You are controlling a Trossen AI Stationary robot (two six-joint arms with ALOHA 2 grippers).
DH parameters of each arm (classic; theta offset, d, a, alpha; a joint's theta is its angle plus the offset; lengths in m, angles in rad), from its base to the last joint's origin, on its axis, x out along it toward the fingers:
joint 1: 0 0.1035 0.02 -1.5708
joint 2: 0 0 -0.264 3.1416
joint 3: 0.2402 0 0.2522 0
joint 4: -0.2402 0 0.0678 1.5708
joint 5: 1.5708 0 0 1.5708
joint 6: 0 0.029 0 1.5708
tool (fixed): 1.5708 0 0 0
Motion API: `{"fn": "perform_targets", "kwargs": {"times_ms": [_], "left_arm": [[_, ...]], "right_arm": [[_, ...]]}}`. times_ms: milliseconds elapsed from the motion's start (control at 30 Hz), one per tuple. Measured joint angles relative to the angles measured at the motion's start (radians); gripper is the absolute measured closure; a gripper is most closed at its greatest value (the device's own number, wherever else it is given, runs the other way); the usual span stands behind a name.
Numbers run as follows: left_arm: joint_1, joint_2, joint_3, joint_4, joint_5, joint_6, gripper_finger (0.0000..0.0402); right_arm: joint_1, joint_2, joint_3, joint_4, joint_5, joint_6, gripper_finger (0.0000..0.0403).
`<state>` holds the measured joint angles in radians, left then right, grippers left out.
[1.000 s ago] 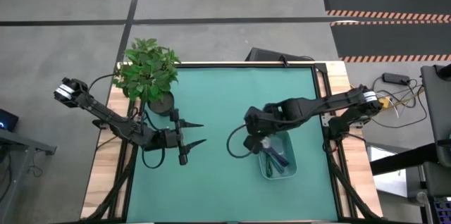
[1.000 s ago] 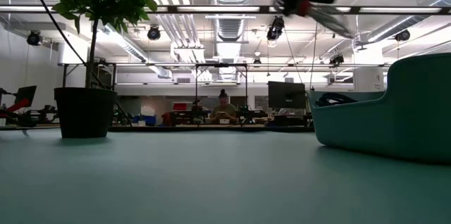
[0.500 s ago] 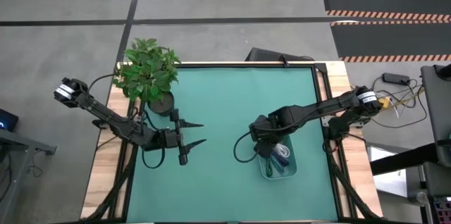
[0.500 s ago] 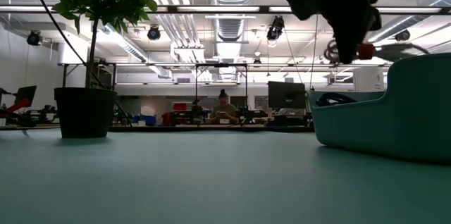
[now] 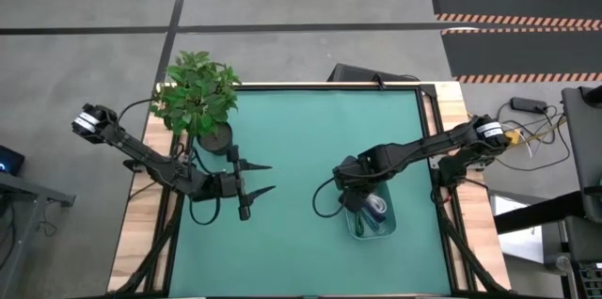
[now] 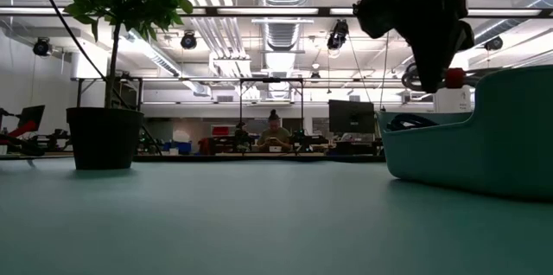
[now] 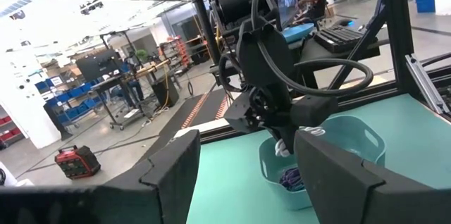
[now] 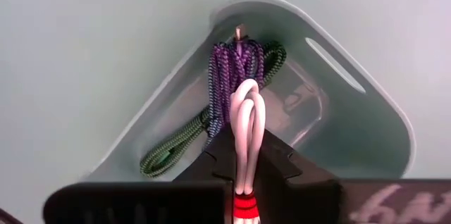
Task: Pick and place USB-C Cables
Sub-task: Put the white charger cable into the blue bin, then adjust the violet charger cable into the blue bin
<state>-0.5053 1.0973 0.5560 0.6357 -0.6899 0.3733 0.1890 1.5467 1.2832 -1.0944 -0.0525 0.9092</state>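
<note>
My right gripper (image 8: pixel 246 146) hovers over the teal bin (image 8: pixel 366 118), shut on the white cable bundle (image 8: pixel 246 115) with its red tie (image 8: pixel 244 206). In the bin lie a purple cable bundle (image 8: pixel 231 69) and dark green cable (image 8: pixel 173 150), resting on its floor. The high view shows this gripper (image 5: pixel 360 197) at the bin's left part (image 5: pixel 384 224). In the low view it (image 6: pixel 429 50) hangs above the bin's rim (image 6: pixel 484 128), with the red tie (image 6: pixel 454 76) showing. My left gripper (image 5: pixel 266 178) waits open over the mat, left of centre. My right gripper pinches the white bundle between its two fingers just past the red tie (image 8: pixel 245 182). The fingers (image 8: pixel 275 157) point down from above and lie across the bundle. The bundle's looped end (image 8: pixel 246 97) sticks out beside the fingertips, lifted clear above the bin.
A potted plant (image 5: pixel 198 97) stands at the mat's far left corner, its dark pot (image 6: pixel 104 137) seen in the low view. Green mat (image 5: pixel 292 139) lies open between the arms. The table's wooden edges flank the mat. A person sits far off in the room (image 6: pixel 274 132).
My right gripper has carried the white bundle toward the table's near-right, from beside the bin to over it, and has come down toward the bin's rim. It has stayed shut on the bundle. The left arm has kept still.
</note>
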Motion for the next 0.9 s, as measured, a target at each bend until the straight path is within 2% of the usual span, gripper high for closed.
{"fn": "perform_targets", "kwargs": {"times_ms": [133,567,900], "left_arm": [[0.0,0.0,0.0,0.0,0.0,0.0,0.0187],[0.0,0.0,0.0,0.0,-0.001,0.0,0.0187],[0.0,0.0,0.0,0.0,-0.001,-0.002,0.0187]], "right_arm": [[0.0,0.0,-0.005,0.009,0.0,0.009,0.0381],[0.0,0.0,-0.013,0.008,0.003,0.015,0.0296],[0.003,-0.008,0.015,0.009,0.012,-0.06,0.029]]}}
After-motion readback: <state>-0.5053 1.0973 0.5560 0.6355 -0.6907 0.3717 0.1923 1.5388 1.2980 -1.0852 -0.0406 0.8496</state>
